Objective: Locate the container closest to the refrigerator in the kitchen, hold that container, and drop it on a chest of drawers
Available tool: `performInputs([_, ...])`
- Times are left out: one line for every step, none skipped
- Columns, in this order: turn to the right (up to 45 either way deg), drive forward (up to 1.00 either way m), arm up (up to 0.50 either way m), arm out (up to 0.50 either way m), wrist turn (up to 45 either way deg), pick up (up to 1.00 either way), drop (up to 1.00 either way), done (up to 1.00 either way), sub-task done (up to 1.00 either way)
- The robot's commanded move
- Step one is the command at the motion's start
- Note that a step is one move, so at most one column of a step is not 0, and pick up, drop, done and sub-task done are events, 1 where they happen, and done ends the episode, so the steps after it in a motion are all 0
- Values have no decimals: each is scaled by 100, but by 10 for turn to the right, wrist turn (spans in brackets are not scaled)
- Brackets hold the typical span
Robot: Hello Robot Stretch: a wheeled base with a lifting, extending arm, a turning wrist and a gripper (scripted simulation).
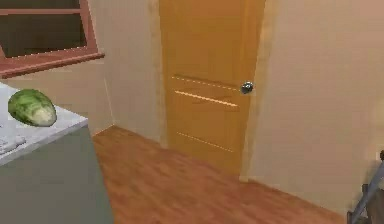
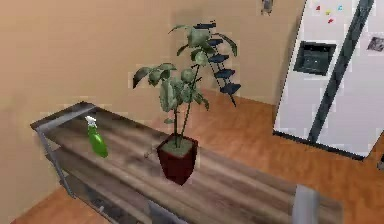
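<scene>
While the green bottle point(image 2: 98, 141) stands near the left end of the wooden table point(image 2: 240, 186), where it lies relative to the gripper cannot be told, nor can the gripper's state. Its long axis is near upright, with the white nozzle on top tipped slightly left. A potted plant point(image 2: 181, 150) stands mid-table. The refrigerator point(image 2: 335, 80) beyond the table is cut off at the right edge.

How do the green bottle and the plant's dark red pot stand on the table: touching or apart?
Apart. The arm side view shows a bare stretch of wooden tabletop between the green bottle and the dark red pot.
</scene>
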Motion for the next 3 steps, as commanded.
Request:
performInputs([-240,0,0,0,0,0,0,0,0])
performInputs([450,0,0,0,0,0,0,0,0])
performInputs([240,0,0,0,0,0,0,0,0])
